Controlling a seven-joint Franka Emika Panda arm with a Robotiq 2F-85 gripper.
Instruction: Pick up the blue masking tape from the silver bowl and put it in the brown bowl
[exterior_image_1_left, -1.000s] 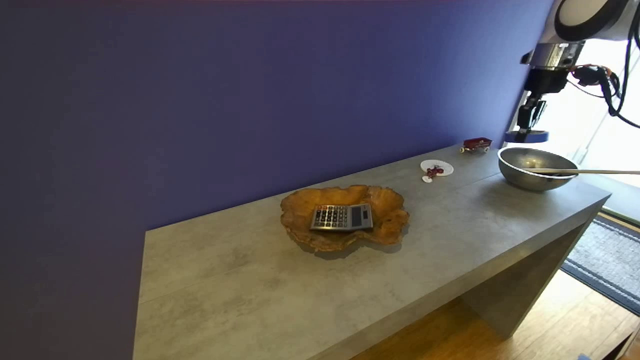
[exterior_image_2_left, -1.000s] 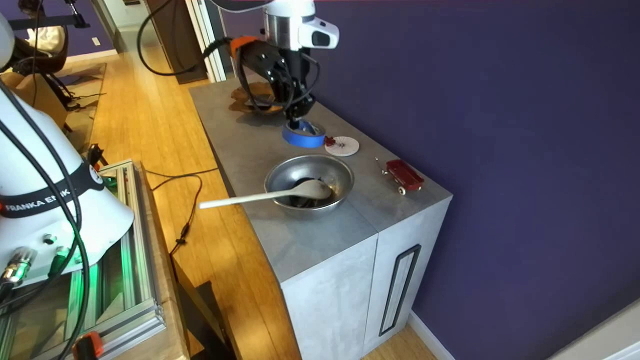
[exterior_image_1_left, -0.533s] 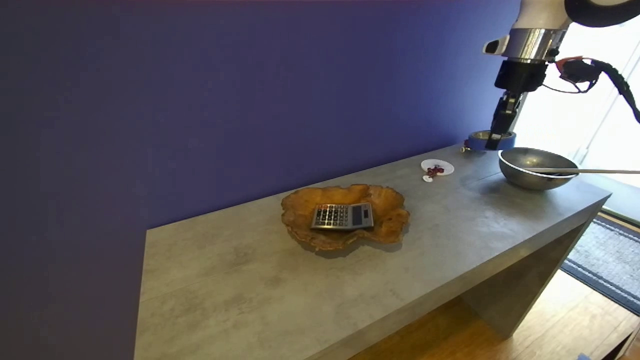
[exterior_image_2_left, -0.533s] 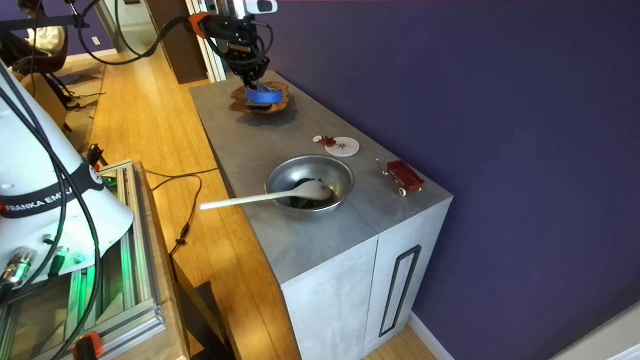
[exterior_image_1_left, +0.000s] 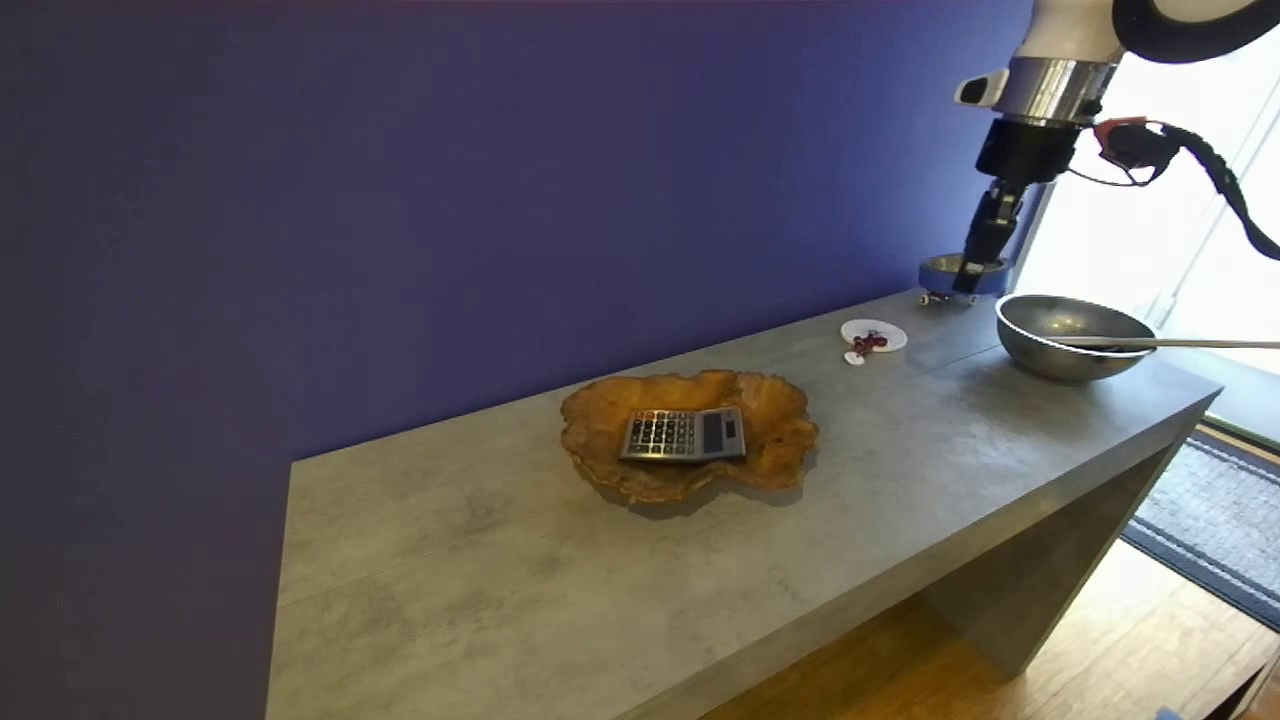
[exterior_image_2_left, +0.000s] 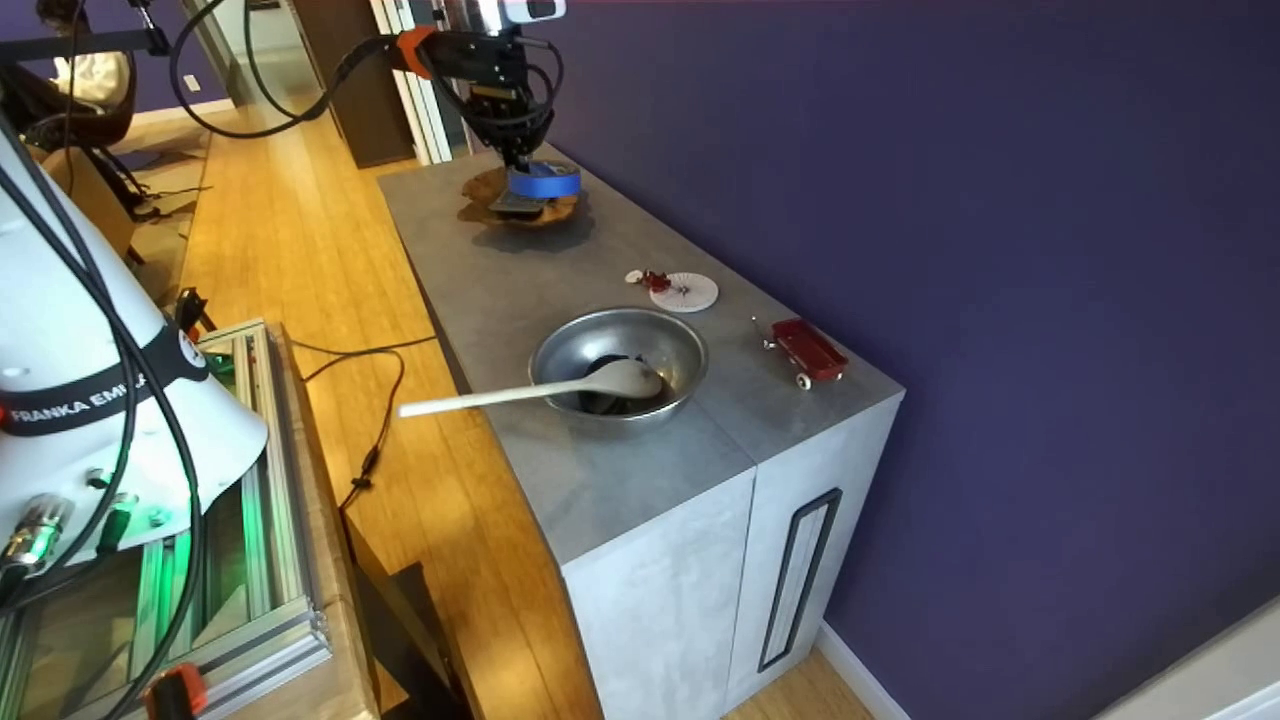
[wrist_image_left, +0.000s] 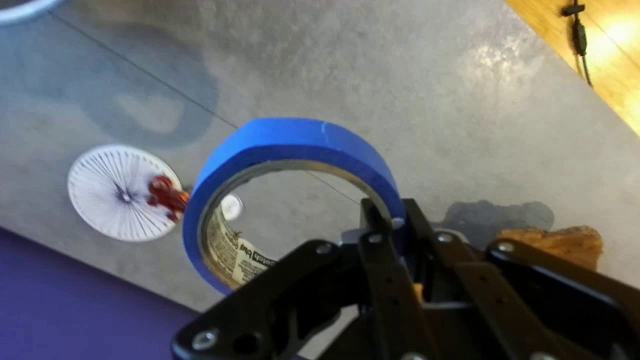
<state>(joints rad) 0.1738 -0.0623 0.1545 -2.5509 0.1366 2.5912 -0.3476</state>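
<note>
**Blue Tape Pinched High Up**

The gripper (wrist_image_left: 393, 216) is squeezing one side of the blue masking tape (wrist_image_left: 300, 137), up in the air over the worktop (exterior_image_1_left: 900, 470). One finger is inside the ring and one is outside, and they hide that bit of tape from me.

In an exterior view, the gripper and tape cover part of the brown bowl (exterior_image_2_left: 484, 190), which sits lower than the gripper. A calculator (exterior_image_1_left: 690, 435) lies in it. In the wrist view, only a bit of this bowl peeks out past the gripper.

The silver bowl (exterior_image_2_left: 570, 355) is lower than the gripper too, off the other way. The wrist view cuts off all but some of its rim. A wooden spoon (exterior_image_2_left: 600, 381) lies in it, over something dark (exterior_image_2_left: 600, 405) that I can't make out.

Below the gripper is a white spoked wheel. I can't tell what the small red thing (wrist_image_left: 165, 196) at its edge is. A red wagon (exterior_image_2_left: 810, 350) stands farther from the gripper; in an exterior view the tape hides most of it, but its wheels (exterior_image_1_left: 924, 299) show.
</note>
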